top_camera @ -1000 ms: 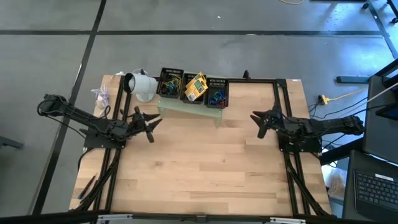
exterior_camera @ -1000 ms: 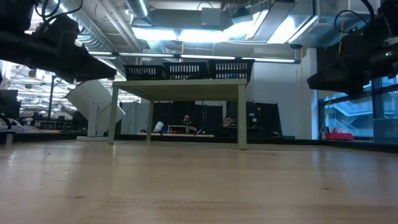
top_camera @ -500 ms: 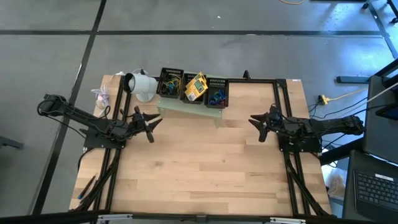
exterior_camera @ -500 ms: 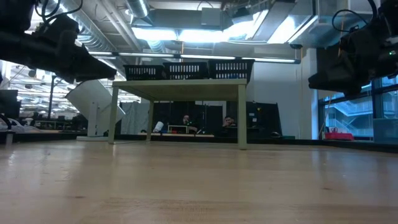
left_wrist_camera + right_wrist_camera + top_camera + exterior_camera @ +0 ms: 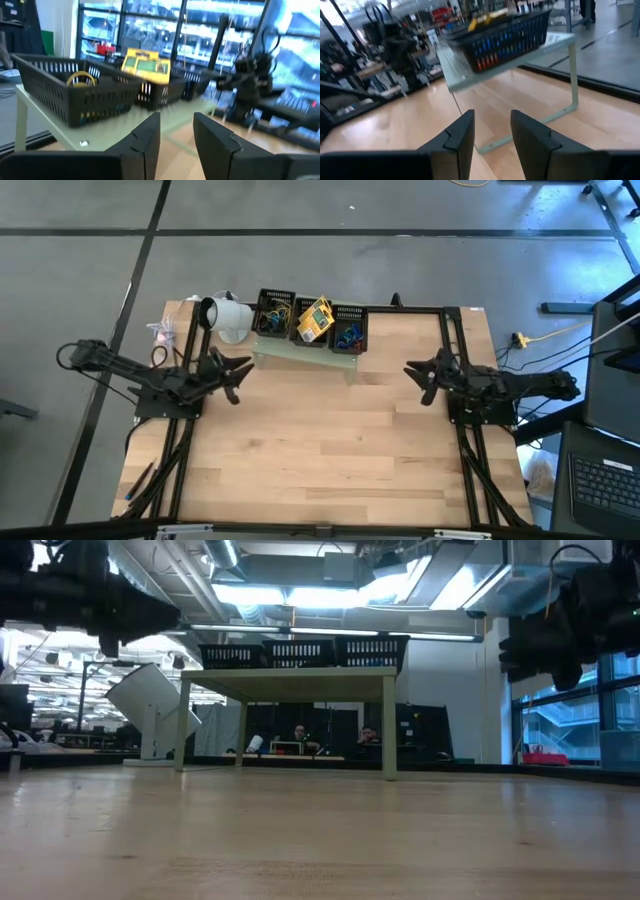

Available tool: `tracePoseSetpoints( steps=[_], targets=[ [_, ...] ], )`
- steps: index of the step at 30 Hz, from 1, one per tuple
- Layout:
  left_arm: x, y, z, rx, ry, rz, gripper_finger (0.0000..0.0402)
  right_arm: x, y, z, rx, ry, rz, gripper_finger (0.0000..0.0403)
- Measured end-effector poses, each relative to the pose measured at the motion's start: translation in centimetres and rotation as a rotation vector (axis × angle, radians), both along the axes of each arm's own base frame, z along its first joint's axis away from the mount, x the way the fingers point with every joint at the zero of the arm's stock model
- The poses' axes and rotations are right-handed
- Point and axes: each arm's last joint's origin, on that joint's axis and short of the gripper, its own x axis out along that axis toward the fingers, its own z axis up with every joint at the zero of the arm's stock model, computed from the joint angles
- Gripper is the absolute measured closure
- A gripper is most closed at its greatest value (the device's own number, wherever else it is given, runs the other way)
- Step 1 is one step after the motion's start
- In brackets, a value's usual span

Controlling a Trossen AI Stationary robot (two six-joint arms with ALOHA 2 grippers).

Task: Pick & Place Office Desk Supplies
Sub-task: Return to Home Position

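Moved: left end effector (image 5: 240, 377) drawn back toward its own side and raised; right end effector (image 5: 417, 380) raised too.
Left end effector: fingers apart, empty, hovering near the riser's (image 5: 300, 352) left end.
Right end effector: fingers apart, empty, above the worktop (image 5: 320, 450), well right of the riser.
Supplies: in three black bins (image 5: 277, 292) side by side atop the riser; yellow loops (image 5: 276, 315) left, yellow-green boxes (image 5: 314, 320) middle, blue and red loops (image 5: 349, 335) right.
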Motion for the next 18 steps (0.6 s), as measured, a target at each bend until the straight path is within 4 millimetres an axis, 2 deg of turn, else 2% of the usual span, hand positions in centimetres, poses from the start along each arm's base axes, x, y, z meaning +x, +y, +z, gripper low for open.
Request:
tracePoseSetpoints(
  steps=[18],
  targets=[
    [-2.6, 0.8, 2.3, -0.084, -0.295, 0.000, 0.0290, -0.3, -1.1, 0.2, 0.001, -0.030, -0.125, 0.0272]
  ],
)
